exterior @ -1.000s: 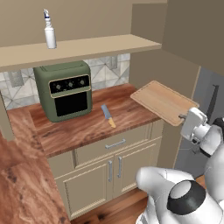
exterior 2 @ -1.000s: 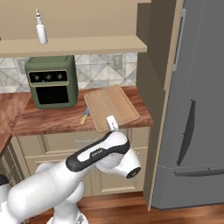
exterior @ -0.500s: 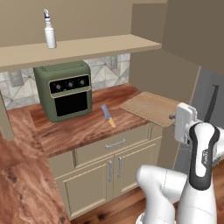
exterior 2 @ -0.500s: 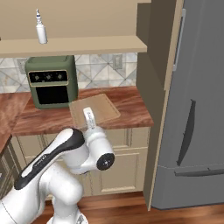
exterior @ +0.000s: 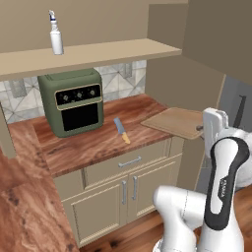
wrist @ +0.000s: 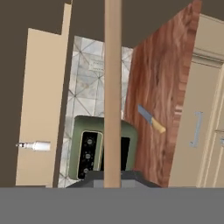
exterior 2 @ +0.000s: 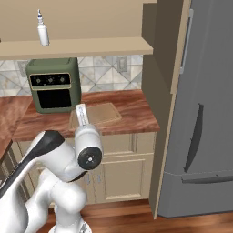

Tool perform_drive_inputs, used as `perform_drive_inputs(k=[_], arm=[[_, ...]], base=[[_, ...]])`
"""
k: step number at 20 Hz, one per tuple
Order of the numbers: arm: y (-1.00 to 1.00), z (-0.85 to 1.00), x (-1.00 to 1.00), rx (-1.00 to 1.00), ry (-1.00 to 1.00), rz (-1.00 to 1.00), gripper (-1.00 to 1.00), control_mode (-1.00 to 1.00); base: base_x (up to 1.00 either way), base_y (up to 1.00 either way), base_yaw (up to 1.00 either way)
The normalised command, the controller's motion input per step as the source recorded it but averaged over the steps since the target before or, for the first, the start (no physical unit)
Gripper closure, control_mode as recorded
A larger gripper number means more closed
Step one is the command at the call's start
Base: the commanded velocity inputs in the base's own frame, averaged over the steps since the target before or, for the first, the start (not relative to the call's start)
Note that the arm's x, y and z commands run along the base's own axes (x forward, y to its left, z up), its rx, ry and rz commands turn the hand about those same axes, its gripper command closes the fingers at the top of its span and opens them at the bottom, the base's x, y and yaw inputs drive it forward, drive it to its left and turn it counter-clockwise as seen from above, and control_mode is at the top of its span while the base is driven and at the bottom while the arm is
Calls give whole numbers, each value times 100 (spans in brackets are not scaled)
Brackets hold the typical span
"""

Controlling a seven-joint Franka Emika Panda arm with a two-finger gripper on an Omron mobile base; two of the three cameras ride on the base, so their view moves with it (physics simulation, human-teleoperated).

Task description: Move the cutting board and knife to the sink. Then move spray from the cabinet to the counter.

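Holding cutting board [exterior: 178, 121] level beyond counter [exterior: 98, 145] edge, jaws clamped on it

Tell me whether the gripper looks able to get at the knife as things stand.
Probably not right now. The gripper is shut on the cutting board, held out in front of the counter. The knife lies in the open on the counter with nothing over it, so the board is the only obstacle.

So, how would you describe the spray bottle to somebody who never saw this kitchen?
Find the green countertop oven on the red-brown counter. Directly above it runs a broad tan cabinet shelf, and the spray stands upright there. It is a slim white bottle with a narrow neck, alone on that shelf.
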Motion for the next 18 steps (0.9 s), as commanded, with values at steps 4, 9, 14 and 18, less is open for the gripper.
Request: perform_drive_inputs(k=[4,9,14,18], arm=[[27,4,-69,-1,-3,-16,100,-100],[30,0,-43,-2,-14,-21,100,-100],[39,0,-25,0,-13,-7,100,-100],[28,0,-50,0,-5,0,100,100]], base=[[0,0,0],[0,0,0],[0,0,0],[-25,3,0]])
